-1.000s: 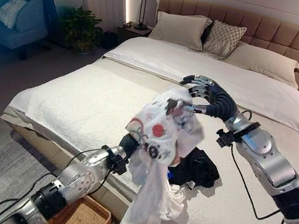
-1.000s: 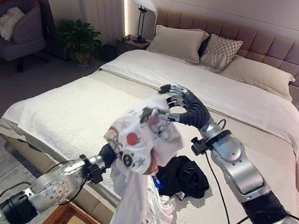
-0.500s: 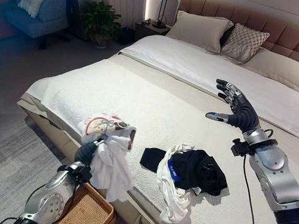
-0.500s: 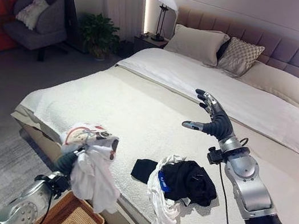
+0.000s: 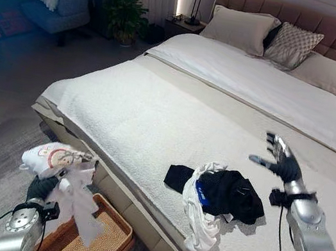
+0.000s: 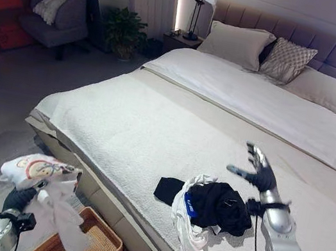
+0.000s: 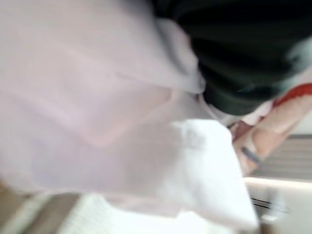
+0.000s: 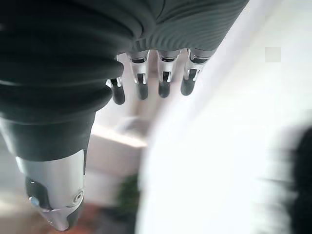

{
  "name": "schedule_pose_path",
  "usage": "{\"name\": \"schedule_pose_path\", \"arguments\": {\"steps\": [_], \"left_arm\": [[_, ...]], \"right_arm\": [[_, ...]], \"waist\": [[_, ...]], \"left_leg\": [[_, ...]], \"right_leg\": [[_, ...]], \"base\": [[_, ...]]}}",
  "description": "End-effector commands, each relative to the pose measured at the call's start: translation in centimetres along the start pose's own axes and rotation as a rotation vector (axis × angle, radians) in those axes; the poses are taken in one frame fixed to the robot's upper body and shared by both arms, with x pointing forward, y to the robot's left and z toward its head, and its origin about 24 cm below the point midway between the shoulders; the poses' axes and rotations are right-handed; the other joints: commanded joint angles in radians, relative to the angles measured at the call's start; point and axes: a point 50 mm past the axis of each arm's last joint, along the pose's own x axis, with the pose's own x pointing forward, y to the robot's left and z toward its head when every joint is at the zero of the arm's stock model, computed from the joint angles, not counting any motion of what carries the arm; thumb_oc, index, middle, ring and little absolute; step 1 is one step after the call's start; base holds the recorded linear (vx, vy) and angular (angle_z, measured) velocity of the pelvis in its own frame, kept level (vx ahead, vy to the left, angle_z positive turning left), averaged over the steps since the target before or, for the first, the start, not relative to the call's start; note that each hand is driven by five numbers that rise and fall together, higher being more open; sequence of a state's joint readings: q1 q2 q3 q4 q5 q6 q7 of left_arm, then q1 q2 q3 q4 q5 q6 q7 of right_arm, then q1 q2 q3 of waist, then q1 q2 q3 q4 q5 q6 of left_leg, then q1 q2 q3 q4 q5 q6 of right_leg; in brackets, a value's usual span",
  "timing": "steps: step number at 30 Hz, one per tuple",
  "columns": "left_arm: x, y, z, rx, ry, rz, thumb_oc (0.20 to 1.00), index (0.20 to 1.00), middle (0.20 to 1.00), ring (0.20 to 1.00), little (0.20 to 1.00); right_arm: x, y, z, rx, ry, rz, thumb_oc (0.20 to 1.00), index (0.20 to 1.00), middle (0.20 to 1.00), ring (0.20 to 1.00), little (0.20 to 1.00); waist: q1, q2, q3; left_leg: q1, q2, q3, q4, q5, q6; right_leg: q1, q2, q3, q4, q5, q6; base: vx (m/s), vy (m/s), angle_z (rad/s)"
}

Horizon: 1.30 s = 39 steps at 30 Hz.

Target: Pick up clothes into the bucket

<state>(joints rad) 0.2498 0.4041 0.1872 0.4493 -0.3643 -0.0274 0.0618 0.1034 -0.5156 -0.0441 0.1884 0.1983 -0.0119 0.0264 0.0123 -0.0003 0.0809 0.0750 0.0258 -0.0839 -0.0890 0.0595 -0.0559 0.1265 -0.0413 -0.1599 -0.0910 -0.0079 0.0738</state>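
Two hands in view. Left hand (image 5: 42, 186) low beside the bed's near edge, its fingers hidden under a white printed garment (image 5: 57, 161) bunched over it, so cannot tell if they grip; cloth tail hangs down over the wicker basket (image 5: 110, 240) on the floor by the bed (image 5: 157, 111). Left wrist view shows pale cloth (image 7: 97, 107) close up against the dark hand cover. Right hand (image 5: 280, 163) raised above the bed, fingers (image 8: 141, 83) straight and spread, holding nothing. Pile of black clothes (image 5: 231, 194) with a white garment (image 5: 196, 221) lies on the bed near its front edge, white piece draping toward the edge, apart from both hands. Pillows (image 5: 237, 28) at the headboard.
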Motion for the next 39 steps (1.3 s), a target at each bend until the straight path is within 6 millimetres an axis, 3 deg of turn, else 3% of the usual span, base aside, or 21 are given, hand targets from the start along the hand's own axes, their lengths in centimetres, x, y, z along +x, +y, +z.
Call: {"name": "schedule_pose_path", "arguments": {"steps": [1, 2, 3, 5, 6, 10, 15, 23, 29, 36, 37, 38, 39], "left_arm": [[1.5, 2.1, 4.1, 0.128, -0.158, 0.087, 0.200, 0.200, 0.200, 0.200, 0.200], [1.9, 2.4, 3.9, 0.202, -0.135, 0.113, 0.200, 0.200, 0.200, 0.200, 0.200], [2.0, 2.4, 4.0, 0.202, -0.136, 0.113, 0.200, 0.200, 0.200, 0.200, 0.200], [2.5, 2.3, 3.7, 0.247, -0.107, 0.133, 0.200, 0.200, 0.200, 0.200, 0.200], [2.7, 2.3, 3.9, 0.255, -0.107, 0.139, 0.200, 0.200, 0.200, 0.200, 0.200], [3.9, 2.4, 4.5, 0.381, -0.088, 0.213, 0.200, 0.200, 0.200, 0.200, 0.200], [4.7, 2.7, 5.5, 0.433, -0.095, 0.273, 0.200, 0.200, 0.200, 0.200, 0.200], [5.7, 3.7, 9.6, 0.567, -0.185, 0.380, 0.200, 0.200, 0.200, 0.200, 0.200], [6.2, 4.6, 13.3, 0.732, -0.255, 0.449, 0.200, 0.200, 0.200, 0.200, 0.200], [6.0, 5.7, 15.4, 0.825, -0.282, 0.503, 0.200, 0.200, 0.200, 0.200, 0.200], [6.0, 6.0, 15.5, 0.847, -0.267, 0.522, 0.489, 0.489, 0.489, 0.489, 0.489], [6.1, 5.9, 15.5, 0.848, -0.261, 0.528, 1.000, 1.000, 1.000, 1.000, 1.000], [6.1, 5.9, 15.5, 0.848, -0.261, 0.528, 1.000, 1.000, 1.000, 1.000, 1.000]], "right_arm": [[0.4, -0.8, -0.9, -0.056, 0.016, -0.095, 1.000, 1.000, 1.000, 1.000, 1.000], [-0.4, -1.4, -3.9, -0.113, 0.146, -0.147, 1.000, 1.000, 1.000, 1.000, 1.000], [-0.4, -1.4, -3.8, -0.113, 0.145, -0.148, 1.000, 1.000, 1.000, 1.000, 1.000], [-1.2, -1.5, -6.4, -0.158, 0.261, -0.178, 1.000, 1.000, 1.000, 1.000, 1.000], [-1.2, -1.5, -6.5, -0.169, 0.267, -0.180, 1.000, 1.000, 1.000, 1.000, 1.000], [-2.5, -0.2, -10.0, -0.204, 0.427, -0.167, 1.000, 1.000, 1.000, 1.000, 1.000], [-3.2, 0.8, -11.9, -0.212, 0.512, -0.157, 1.000, 1.000, 1.000, 1.000, 1.000], [-2.9, 2.3, -11.9, -0.208, 0.499, -0.124, 1.000, 1.000, 1.000, 1.000, 1.000], [-1.2, 3.2, -10.0, -0.175, 0.401, -0.124, 1.000, 1.000, 1.000, 1.000, 1.000], [-0.5, 3.7, -9.1, -0.165, 0.356, -0.111, 1.000, 1.000, 1.000, 1.000, 1.000], [-0.4, 3.7, -8.9, -0.162, 0.351, -0.113, 1.000, 1.000, 1.000, 1.000, 1.000], [-0.3, 3.9, -8.9, -0.162, 0.348, -0.108, 1.000, 1.000, 1.000, 1.000, 1.000], [-0.3, 3.9, -8.8, -0.162, 0.348, -0.108, 1.000, 1.000, 1.000, 1.000, 1.000]], "waist": [[0.004, -0.051, 0.006], [-0.005, -0.055, 0.030], [-0.005, -0.055, 0.030], [-0.016, -0.062, 0.065], [-0.018, -0.066, 0.078], [-0.035, -0.092, 0.165], [-0.049, -0.124, 0.220], [-0.064, -0.172, 0.293], [-0.077, -0.208, 0.368], [-0.084, -0.238, 0.400], [-0.084, -0.244, 0.404], [-0.084, -0.246, 0.407], [-0.084, -0.246, 0.407]], "left_leg": [[-0.008, -0.043, 0.016, 0.051, -0.061, 0.035], [-0.027, -0.043, 0.017, 0.060, -0.059, 0.034], [-0.029, -0.043, 0.017, 0.061, -0.059, 0.034], [-0.058, -0.042, 0.019, 0.076, -0.055, 0.035], [-0.074, -0.042, 0.018, 0.086, -0.054, 0.035], [-0.172, -0.042, 0.027, 0.146, -0.047, 0.035], [-0.267, -0.034, 0.039, 0.203, -0.044, 0.034], [-0.384, -0.021, 0.040, 0.243, -0.032, 0.031], [-0.479, -0.014, 0.044, 0.292, -0.033, 0.034], [-0.544, -0.010, 0.042, 0.318, -0.033, 0.032], [-0.550, -0.010, 0.039, 0.321, -0.035, 0.032], [-0.553, -0.011, 0.038, 0.322, -0.035, 0.033], [-0.553, -0.011, 0.038, 0.323, -0.035, 0.033]], "right_leg": [[-0.029, -0.045, 0.011, 0.049, 0.014, 0.037], [-0.050, -0.044, 0.009, 0.061, 0.013, 0.037], [-0.051, -0.044, 0.009, 0.063, 0.012, 0.037], [-0.082, -0.043, 0.009, 0.077, 0.017, 0.038], [-0.097, -0.043, 0.012, 0.084, 0.019, 0.037], [-0.192, -0.041, 0.025, 0.113, 0.043, 0.037], [-0.284, -0.038, 0.046, 0.136, 0.072, 0.039], [-0.391, -0.032, 0.063, 0.147, 0.103, 0.045], [-0.473, -0.026, 0.071, 0.157, 0.128, 0.049], [-0.518, -0.017, 0.075, 0.140, 0.155, 0.055], [-0.520, -0.016, 0.076, 0.135, 0.156, 0.056], [-0.521, -0.015, 0.074, 0.133, 0.156, 0.057], [-0.521, -0.015, 0.074, 0.133, 0.156, 0.057]], "base": [[-0.14, 0.051, 0.05], [-0.07, 0.020, 0.03], [-0.12, 0.030, 0.04], [-0.14, 0.017, 0.01], [-0.16, 0.017, 0.03], [-0.19, 0.024, -0.06], [-0.13, 0.027, -0.14], [-0.07, 0.013, -0.09], [-0.07, 0.016, -0.01], [-0.03, 0.006, -0.01], [0.00, 0.000, 0.00], [0.00, 0.000, 0.00], [0.00, 0.000, 0.00]]}}
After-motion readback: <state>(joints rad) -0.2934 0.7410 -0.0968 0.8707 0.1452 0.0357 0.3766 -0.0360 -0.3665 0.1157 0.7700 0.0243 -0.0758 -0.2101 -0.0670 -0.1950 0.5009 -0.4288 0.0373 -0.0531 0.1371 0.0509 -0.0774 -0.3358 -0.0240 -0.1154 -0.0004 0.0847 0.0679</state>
